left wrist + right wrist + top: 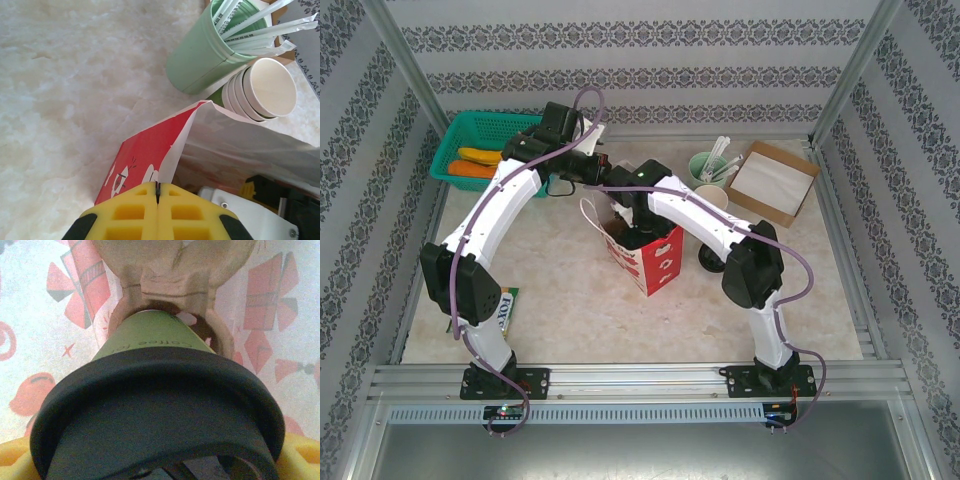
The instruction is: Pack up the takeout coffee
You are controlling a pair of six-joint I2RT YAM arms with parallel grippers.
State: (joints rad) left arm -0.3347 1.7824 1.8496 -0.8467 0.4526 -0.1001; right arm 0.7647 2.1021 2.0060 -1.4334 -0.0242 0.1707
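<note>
Coffee held low inside the paper bag

Right gripper (157, 462) reaches down into the red-and-white paper bag (658, 262). Its yellow fingers (300, 455) are spread wide and press on either side of the takeout coffee (150, 337) at the black lid (155, 405). The green cup's base is at a round socket of a brown pulp cup carrier (165, 270) on the bag's floor. Left gripper (157, 200) is closed tight, pinching the bag's white rim. Just beyond the bag are a mint cup of wrapped utensils (200, 60) and a stack of lidless cups (270, 87), touching each other.
</note>
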